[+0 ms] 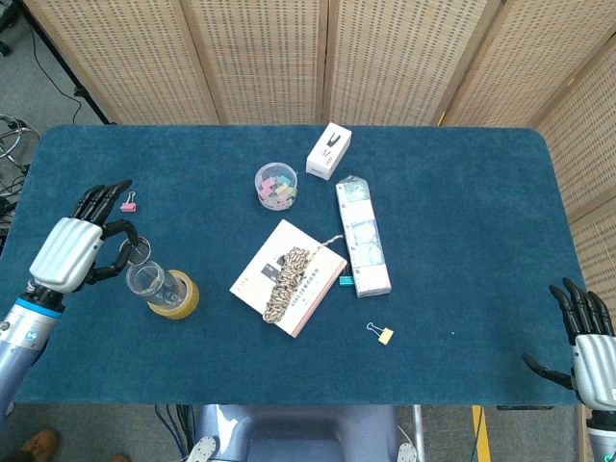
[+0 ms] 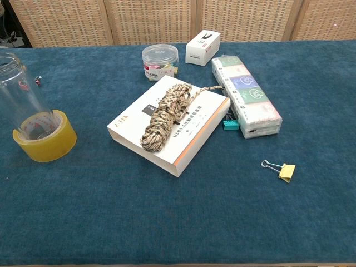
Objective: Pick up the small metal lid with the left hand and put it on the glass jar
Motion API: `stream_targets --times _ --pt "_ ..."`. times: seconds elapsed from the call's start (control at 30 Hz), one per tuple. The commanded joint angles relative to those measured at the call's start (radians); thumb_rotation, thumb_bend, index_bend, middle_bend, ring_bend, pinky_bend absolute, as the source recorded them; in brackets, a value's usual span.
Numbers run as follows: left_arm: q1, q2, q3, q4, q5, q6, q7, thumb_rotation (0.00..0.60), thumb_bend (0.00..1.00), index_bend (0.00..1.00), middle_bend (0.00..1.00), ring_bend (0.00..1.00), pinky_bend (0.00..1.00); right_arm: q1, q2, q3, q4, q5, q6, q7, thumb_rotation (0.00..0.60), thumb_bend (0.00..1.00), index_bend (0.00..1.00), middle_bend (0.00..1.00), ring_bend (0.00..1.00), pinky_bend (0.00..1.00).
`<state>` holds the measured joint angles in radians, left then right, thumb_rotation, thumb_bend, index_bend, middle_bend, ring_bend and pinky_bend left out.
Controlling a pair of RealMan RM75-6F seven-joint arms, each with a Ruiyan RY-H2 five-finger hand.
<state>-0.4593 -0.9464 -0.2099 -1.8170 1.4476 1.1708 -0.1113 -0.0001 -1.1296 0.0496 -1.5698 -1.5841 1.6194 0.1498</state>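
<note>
At the table's left edge: left hand (image 1: 81, 248) pinching small metal lid (image 1: 136, 252) just above glass jar (image 1: 149, 280) standing in yellow tape roll (image 1: 177, 295); right hand (image 1: 591, 348) empty, fingers apart.

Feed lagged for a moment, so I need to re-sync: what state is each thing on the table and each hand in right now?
left hand: holds the small metal lid, lifted beside the jar mouth
glass jar: upright inside the yellow tape roll, mouth uncovered
right hand: fingers spread, holding nothing
round clip container: lid on
rope bundle: coiled, lying on the white box
</note>
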Motion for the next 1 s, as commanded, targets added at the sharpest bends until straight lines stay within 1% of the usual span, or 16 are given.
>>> stream_targets --times 0.03,0.2,0.3,0.73,1.0 --pt "0.000 -0.013 0.014 0.002 0.002 0.001 0.019 0.600 0.50 0.59 0.00 0.00 0.00 0.000 0.001 0.000 -0.001 -0.001 0.001 0.001 0.600 0.00 0.00 0.00 0.00 0.00" --pt "0.003 -0.037 0.034 0.023 0.004 -0.001 0.021 0.600 0.50 0.59 0.00 0.00 0.00 0.001 0.001 0.001 -0.001 0.000 -0.002 0.002 0.600 0.00 0.00 0.00 0.00 0.00" --pt "0.009 -0.057 0.045 0.043 0.007 0.012 0.045 0.600 0.50 0.59 0.00 0.00 0.00 -0.001 0.002 0.001 -0.001 0.002 -0.002 0.003 0.600 0.00 0.00 0.00 0.00 0.00" --pt "0.021 -0.080 0.087 0.073 0.034 0.011 -0.008 0.600 0.50 0.59 0.00 0.00 0.00 -0.002 0.007 0.003 -0.006 0.004 -0.002 0.009 0.600 0.00 0.00 0.00 0.00 0.00" --pt "0.013 -0.100 0.091 0.080 0.036 0.009 0.005 0.600 0.50 0.59 0.00 0.00 0.00 -0.004 0.008 0.005 -0.007 0.005 0.001 0.008 0.600 0.00 0.00 0.00 0.00 0.00"
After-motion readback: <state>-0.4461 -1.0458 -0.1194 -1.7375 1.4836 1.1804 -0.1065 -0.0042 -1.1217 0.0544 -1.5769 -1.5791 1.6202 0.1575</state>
